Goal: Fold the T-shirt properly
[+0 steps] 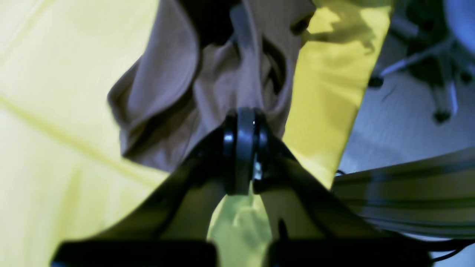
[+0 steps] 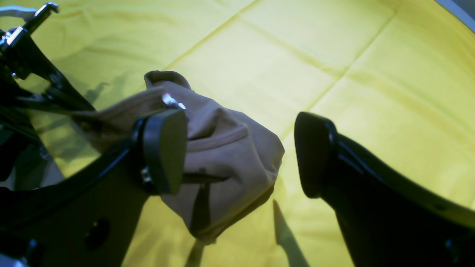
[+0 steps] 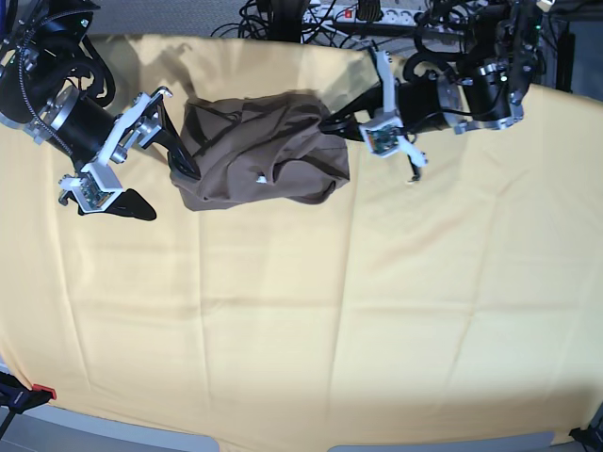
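The taupe-brown T-shirt (image 3: 264, 155) lies crumpled in a heap at the back of the yellow cloth (image 3: 311, 311). My left gripper (image 3: 332, 122) is shut on a pinch of fabric at the heap's right edge. Up close, the closed left gripper (image 1: 243, 120) has T-shirt (image 1: 167, 92) folds fanning out from its tips. My right gripper (image 3: 160, 186) stands open at the heap's left side, one finger against the fabric, the other over bare cloth. In its own view, the right gripper (image 2: 239, 152) straddles a bulge of the T-shirt (image 2: 230, 126) without closing on it.
Cables and a power strip (image 3: 363, 13) run behind the table's far edge. A red clamp (image 3: 36, 392) sits at the front left corner. Past the cloth's edge, an office chair base (image 1: 438, 74) and a metal rail (image 1: 408, 193) show in the left wrist view.
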`<move>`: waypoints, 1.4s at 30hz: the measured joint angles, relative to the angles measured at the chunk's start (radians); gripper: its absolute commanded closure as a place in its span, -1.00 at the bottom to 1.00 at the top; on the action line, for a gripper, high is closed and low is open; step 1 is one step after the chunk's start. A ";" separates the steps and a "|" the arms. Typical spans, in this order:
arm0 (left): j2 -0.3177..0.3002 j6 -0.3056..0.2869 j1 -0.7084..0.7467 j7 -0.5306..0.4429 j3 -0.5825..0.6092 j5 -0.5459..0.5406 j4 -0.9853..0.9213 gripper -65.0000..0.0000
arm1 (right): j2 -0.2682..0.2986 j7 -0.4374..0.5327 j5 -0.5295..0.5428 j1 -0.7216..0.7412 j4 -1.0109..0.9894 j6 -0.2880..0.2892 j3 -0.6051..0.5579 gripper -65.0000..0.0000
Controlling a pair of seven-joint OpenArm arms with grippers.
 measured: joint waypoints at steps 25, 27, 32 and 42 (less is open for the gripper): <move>0.008 0.055 0.130 -0.070 -0.226 -0.084 0.001 -0.02 | 0.000 0.000 0.004 -0.001 -0.001 0.000 0.000 -0.44; 0.008 0.057 0.100 -0.074 -0.227 -0.082 0.001 -0.17 | 0.000 0.000 0.005 -0.002 -0.001 0.000 0.000 -0.44; 0.008 0.036 0.037 -0.120 -0.185 0.075 -0.034 -0.16 | 0.000 0.000 0.004 -0.001 -0.001 0.000 0.000 -0.44; 0.008 0.030 -0.152 -0.224 0.032 0.213 -0.288 -0.16 | 0.000 0.000 0.015 -0.001 -0.001 0.000 0.000 -0.44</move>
